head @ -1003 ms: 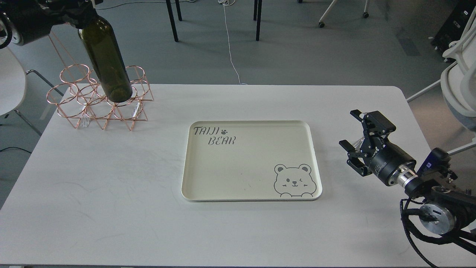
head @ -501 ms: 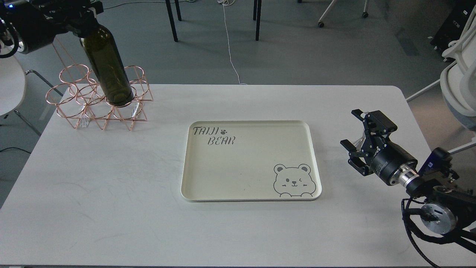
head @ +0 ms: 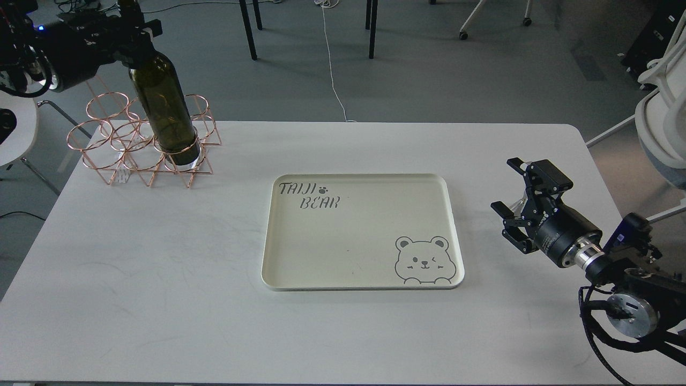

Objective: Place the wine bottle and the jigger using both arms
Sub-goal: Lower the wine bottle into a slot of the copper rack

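The tall dark green wine bottle stands tilted at the far left, its base inside a front ring of the copper wire rack. My left gripper is shut around the bottle's neck at the top left; the neck itself is mostly hidden by it. My right gripper hovers over the table's right side, to the right of the tray. A small shiny piece, the jigger, shows between its fingers and is mostly hidden by them.
A cream tray with "TAIJI BEAR" lettering and a bear drawing lies in the middle of the white table. Chair and table legs stand on the floor beyond the far edge. A white chair is at the right.
My left gripper has lowered the bottle and shifted it slightly right, so its base now sits down in the rack's ring. The right arm has barely moved.
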Motion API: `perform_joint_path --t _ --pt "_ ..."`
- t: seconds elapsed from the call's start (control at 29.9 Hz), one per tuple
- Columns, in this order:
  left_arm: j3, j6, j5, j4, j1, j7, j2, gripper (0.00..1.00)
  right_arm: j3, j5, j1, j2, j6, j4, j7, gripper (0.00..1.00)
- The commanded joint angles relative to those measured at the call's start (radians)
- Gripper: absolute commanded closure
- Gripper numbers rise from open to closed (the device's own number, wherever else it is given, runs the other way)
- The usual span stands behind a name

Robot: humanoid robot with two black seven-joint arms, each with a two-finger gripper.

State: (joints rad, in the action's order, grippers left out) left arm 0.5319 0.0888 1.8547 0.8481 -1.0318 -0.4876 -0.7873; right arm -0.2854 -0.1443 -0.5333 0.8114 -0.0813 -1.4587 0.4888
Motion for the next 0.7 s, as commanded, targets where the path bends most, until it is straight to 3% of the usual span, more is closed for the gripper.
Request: perform_joint_path --t 0.0,0.47,0.67 --pt "-0.024 -0.023 -0.005 -0.009 0.006 -0.001 0.008 0.83 0.000 0.000 0.001 -0.001 0.000 0.000 0.000 0.01" --pt "-0.041 -0.060 -0.006 -0.046 0.038 -0.001 0.072 0.77 -0.001 0.000 0.004 -0.005 0.000 0.000 0.000 0.01" --pt "-0.041 -0.061 -0.014 -0.066 0.055 -0.001 0.076 0.62 -0.001 0.000 0.004 -0.005 0.000 0.000 0.000 0.01"
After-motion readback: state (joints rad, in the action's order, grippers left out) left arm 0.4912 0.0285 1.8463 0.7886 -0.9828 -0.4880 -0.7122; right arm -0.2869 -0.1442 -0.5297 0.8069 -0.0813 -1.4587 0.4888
